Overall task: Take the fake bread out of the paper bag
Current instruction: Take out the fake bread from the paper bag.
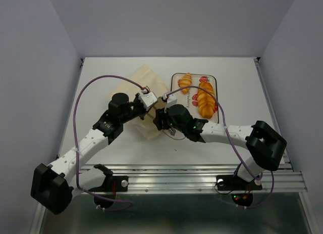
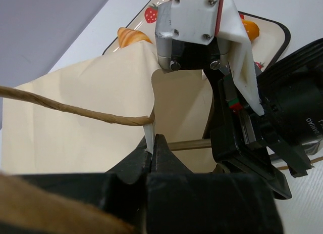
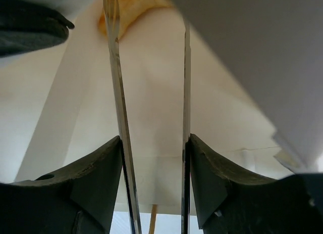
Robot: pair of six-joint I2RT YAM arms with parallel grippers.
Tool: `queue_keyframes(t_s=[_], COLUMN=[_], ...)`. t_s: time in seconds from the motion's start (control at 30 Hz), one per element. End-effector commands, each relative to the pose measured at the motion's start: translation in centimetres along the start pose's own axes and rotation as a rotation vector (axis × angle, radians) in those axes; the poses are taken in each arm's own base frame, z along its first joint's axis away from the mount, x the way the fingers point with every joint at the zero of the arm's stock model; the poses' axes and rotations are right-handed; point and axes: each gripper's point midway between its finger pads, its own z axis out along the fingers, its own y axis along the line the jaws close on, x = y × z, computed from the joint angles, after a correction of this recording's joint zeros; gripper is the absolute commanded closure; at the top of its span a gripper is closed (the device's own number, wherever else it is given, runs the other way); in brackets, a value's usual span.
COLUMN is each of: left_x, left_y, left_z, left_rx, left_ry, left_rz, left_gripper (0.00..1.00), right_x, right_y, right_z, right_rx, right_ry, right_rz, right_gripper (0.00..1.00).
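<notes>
One golden pastry lies deep in the paper bag, at the far end. It is partly hidden, so its shape is hard to tell. The bag is held up over the white tabletop, with its open end facing the arms.

The left claw is clenched on the thin paper edge at the bag's mouth. A brown cord handle hangs just beside it. The right claw points into the bag's mouth. Its two fingers are spread apart and grasp nothing.

Just to the right of the bag is a strawberry tray. On it lie a small croissant and a long loaf, side by side.
</notes>
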Motion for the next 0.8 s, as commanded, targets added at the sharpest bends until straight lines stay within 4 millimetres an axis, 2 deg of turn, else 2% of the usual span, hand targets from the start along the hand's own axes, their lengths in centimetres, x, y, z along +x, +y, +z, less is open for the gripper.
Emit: queue_keyframes(t_s=[0.0, 0.23, 0.4, 0.53, 0.77], left_x=[-2.7, -2.3, -3.2, -3.8, -5.1], left_y=[1.0, 2.4, 3.7, 3.4, 3.0], left_z=[0.4, 2.0, 2.4, 2.3, 1.5], left_rx=[-0.030, -0.078, -0.130, -0.110, -0.089], left_ry=[-0.085, -0.034, -0.030, -0.049, -0.094], left_rz=[-0.014, -0.091, -0.145, -0.143, -0.130], left_gripper=[1.00, 1.00, 1.00, 1.00, 1.00], right_x=[-2.5, -2.6, -1.7, -1.6, -0.9], right_y=[1.0, 0.9, 0.5, 0.5, 1.2], right_z=[0.4, -0.2, -0.4, -0.3, 1.0], right_rx=[-0.019, 0.000, 0.006, 0.009, -0.014], right_ry=[-0.105, -0.118, -0.102, -0.104, -0.078], right_rz=[0.099, 0.117, 0.134, 0.159, 0.156], right_gripper=[0.42, 0.42, 0.42, 0.42, 0.42])
